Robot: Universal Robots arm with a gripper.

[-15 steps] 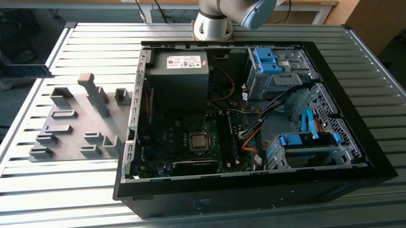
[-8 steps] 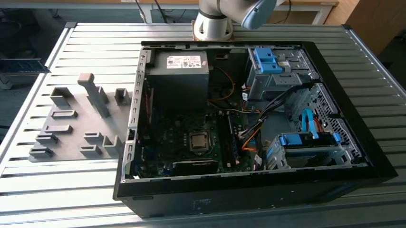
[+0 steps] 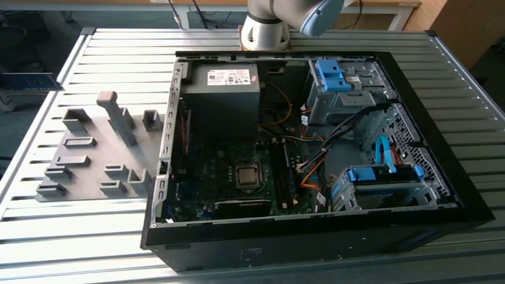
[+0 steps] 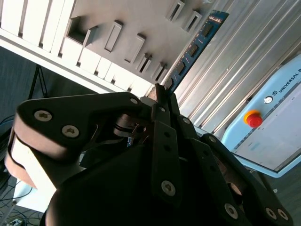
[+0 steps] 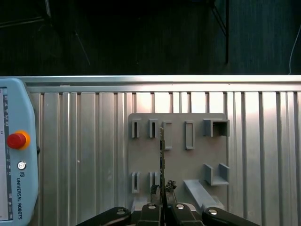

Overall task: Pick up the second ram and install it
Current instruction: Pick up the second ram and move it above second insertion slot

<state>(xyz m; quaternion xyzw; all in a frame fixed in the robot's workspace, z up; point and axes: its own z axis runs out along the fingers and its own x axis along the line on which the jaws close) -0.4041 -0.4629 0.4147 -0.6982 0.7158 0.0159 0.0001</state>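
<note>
In the exterior view the open computer case [image 3: 465,195] lay on the slatted metal table [image 3: 118,53]. The grey holder plate [image 3: 94,163] sat just beside it on that view's left, and pale wooden furniture stood behind. In the second wrist view my claw [image 4: 159,94] was clenched on one end of the second ram [image 4: 193,49], which stuck out over the plate and the slats. I judged that so short a hold on a long, thin board might let it pivot or slip, and a skewed board could jam or bend in a slot. In the first wrist view the board ran edge-on across the plate. A low swing, I reckoned, could clip the upright blocks [image 5: 216,127] or the teach pendant [image 5: 14,155] lying near on the slats. Beyond the table's edge the room was dark, with thin cables hanging.
</note>
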